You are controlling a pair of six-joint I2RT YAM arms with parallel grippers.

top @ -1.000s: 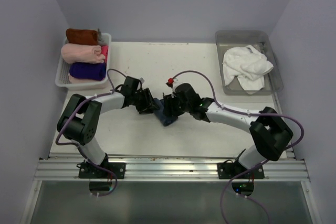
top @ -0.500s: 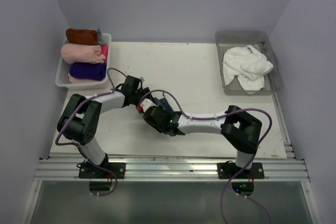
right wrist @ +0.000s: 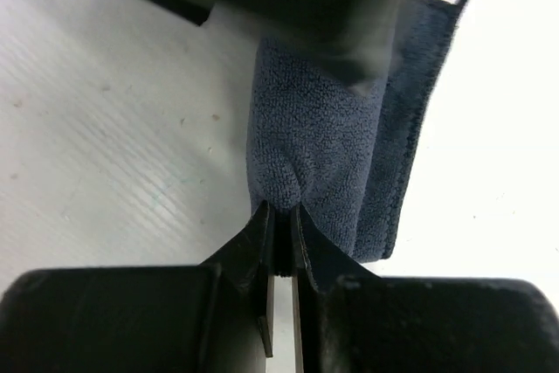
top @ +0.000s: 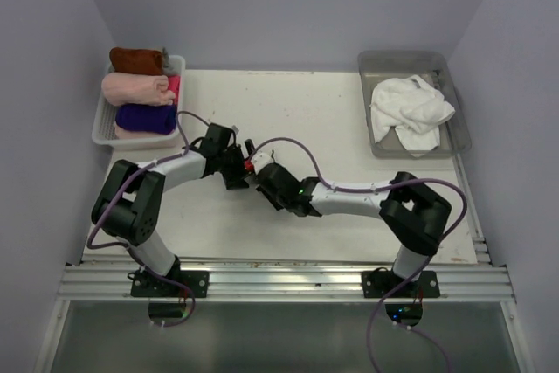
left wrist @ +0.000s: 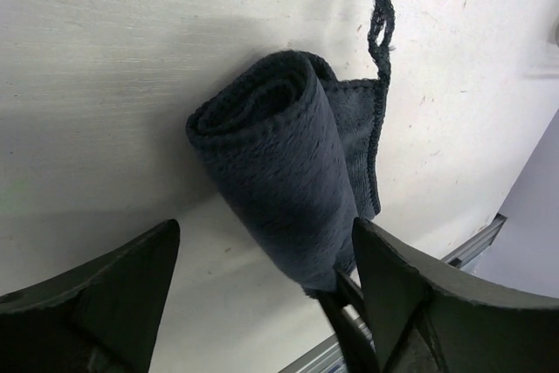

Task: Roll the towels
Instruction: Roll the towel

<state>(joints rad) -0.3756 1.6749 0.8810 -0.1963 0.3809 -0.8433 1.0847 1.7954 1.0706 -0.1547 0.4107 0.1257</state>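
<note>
Step in hand: rolling of the slate-blue towel [left wrist: 279, 163] still under way. The work now appears to be the rolling-up of the rest of the towel.
Towel location: on the table [top: 306, 111], centre-left of the top view and between the two wrists, which hide most of it there.
Towel condition: wound into a tight cylinder, with the spiral end showing at centre-left of the left wrist view. A flat tail lies under it on the right, and a hanging loop [left wrist: 377, 6] trails to the upper right.
Left gripper [left wrist: 264, 242]: jaws spread wide, one either side of the roll, with daylight between the left finger and the cloth and the right finger up against it. It holds nothing.
Right gripper [right wrist: 281, 216]: fingertips pressed together on the near end of the roll, pinching a fold of cloth at lower centre of its own view.
Other towels: rust-brown towel [top: 135, 60] lies rolled at the far end of the basket [top: 103, 133], upper left. White towel [top: 410, 111] lies crumpled in the tray [top: 402, 56], upper right, not yet rolled.
Basket contents besides: pink roll [top: 135, 87] and purple roll [top: 144, 117], side by side with little room to spare.
Progress: judged about two thirds done, with several towels stowed, one being rolled and one untouched.
Next move calls for: letting go of the pinched end without letting the roll unwind, with the left gripper kept beside it. A one-end pinch is thin, and the free tail may peel open, so support from the other side would be prudent.
Destination: probably the basket at upper left; not confirmed.
</note>
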